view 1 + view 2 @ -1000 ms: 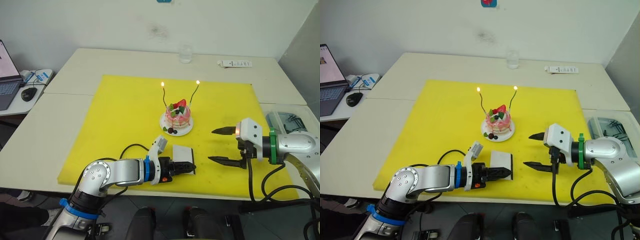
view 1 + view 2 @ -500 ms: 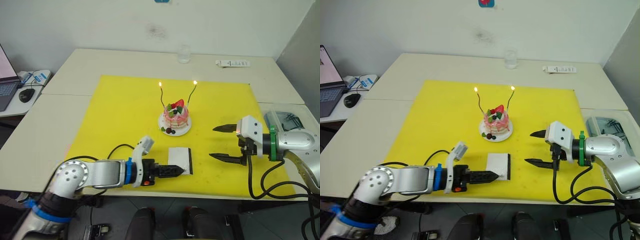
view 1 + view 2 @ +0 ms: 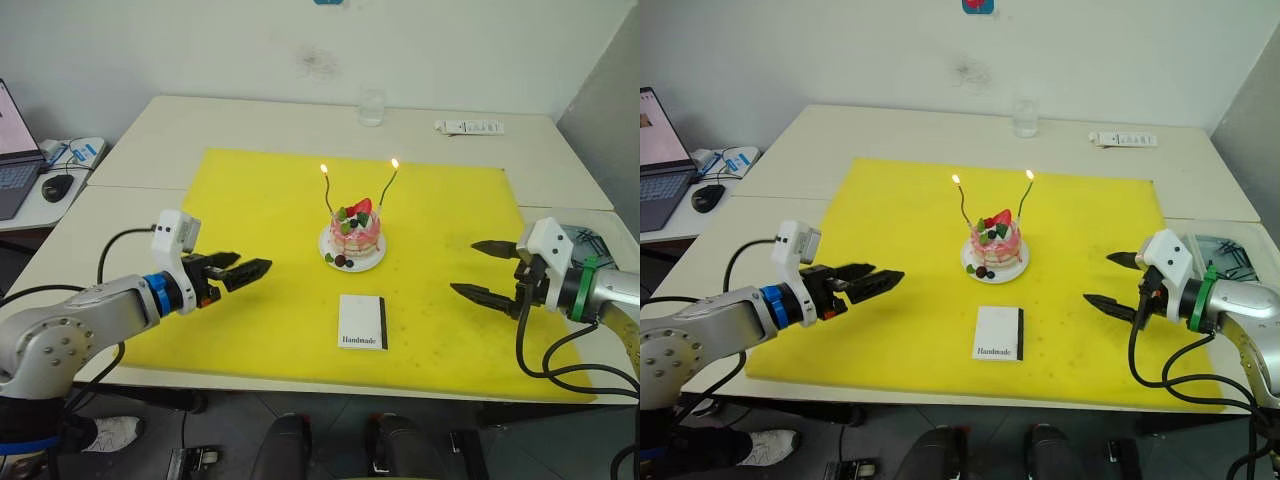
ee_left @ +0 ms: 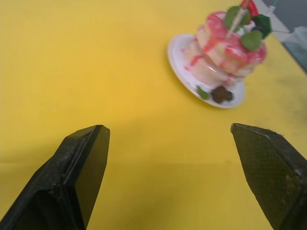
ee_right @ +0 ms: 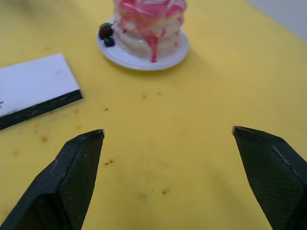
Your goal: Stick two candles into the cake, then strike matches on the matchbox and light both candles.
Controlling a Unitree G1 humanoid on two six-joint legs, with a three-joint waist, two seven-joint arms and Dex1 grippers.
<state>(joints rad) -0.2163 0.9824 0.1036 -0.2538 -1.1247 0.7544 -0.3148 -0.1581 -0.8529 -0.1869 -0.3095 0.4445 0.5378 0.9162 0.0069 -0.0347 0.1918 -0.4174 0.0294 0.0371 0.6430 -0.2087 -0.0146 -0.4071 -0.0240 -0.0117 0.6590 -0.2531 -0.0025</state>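
Both candles (image 3: 328,190) stand in the cake (image 3: 355,228) mid-mat, each with a small flame; the left one rises nearly upright, the right one leans outward to the right, as far as you can tell. Your left gripper (image 3: 245,271) and right gripper (image 3: 484,270) hover with fingers spread wide, holding nothing, well apart from the cake. The matchbox (image 3: 362,322) lies flat, long axis running away from you. Sweep either arm inward and you could topple a lit candle onto the yellow mat (image 3: 250,200).
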